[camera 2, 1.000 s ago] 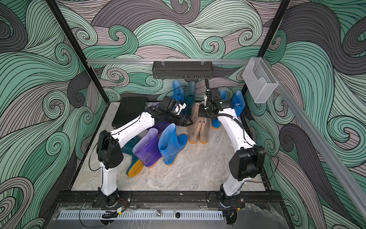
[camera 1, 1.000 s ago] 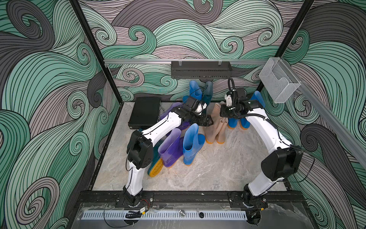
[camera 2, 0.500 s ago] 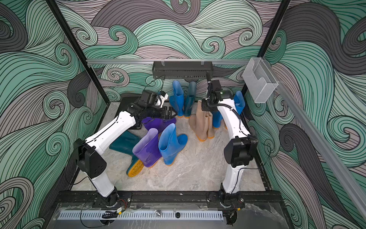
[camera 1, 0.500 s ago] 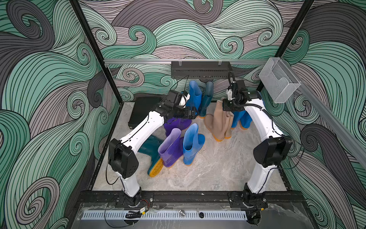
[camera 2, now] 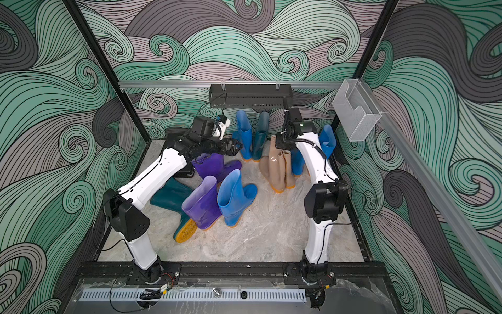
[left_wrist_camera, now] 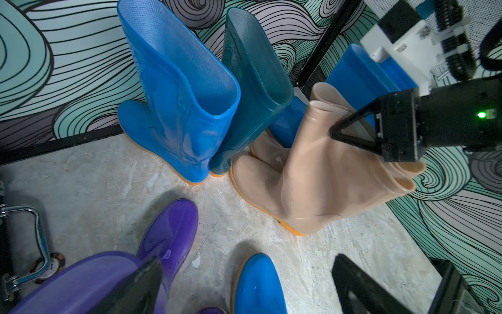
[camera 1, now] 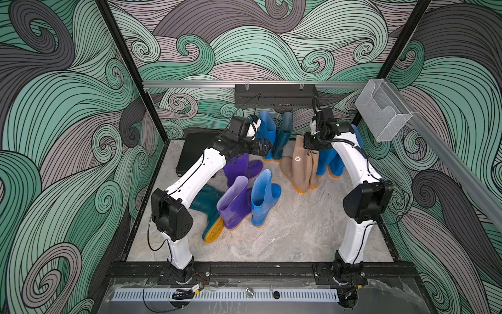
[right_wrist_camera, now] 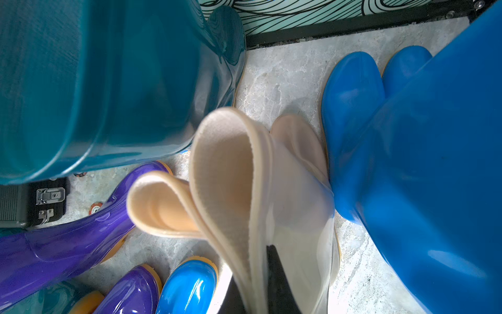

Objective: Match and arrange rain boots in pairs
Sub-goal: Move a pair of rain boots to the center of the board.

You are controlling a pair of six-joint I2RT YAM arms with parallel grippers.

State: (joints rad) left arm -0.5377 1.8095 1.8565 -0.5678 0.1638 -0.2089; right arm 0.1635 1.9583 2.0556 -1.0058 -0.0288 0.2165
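Note:
Two beige rain boots [camera 1: 301,168] stand together right of centre, the nearer one tilted. My right gripper [camera 1: 310,145] is shut on their squeezed top rims [right_wrist_camera: 231,168], its fingers [left_wrist_camera: 353,133] pinching the shafts. My left gripper [camera 1: 267,148] hangs open and empty over a standing purple boot [camera 1: 241,167], beside a blue boot [camera 1: 267,130] and a teal boot [camera 1: 284,133] at the back wall. In front stand a purple boot [camera 2: 201,204] and a blue boot [camera 2: 233,195]. Another teal boot [camera 1: 210,212] lies under my left arm. Two blue boots [camera 1: 330,163] stand behind my right arm.
A flat black case [camera 1: 193,155] lies at the back left corner. A black shelf [camera 1: 274,95] hangs on the back wall above the boots. A clear wire basket [camera 1: 383,108] is mounted on the right rail. Bare marble floor [camera 1: 293,233] shows at the front.
My left gripper has drawn back to the left, away from the beige boots, and stands a little wider. The right gripper has kept hold, and the beige boots now lean.

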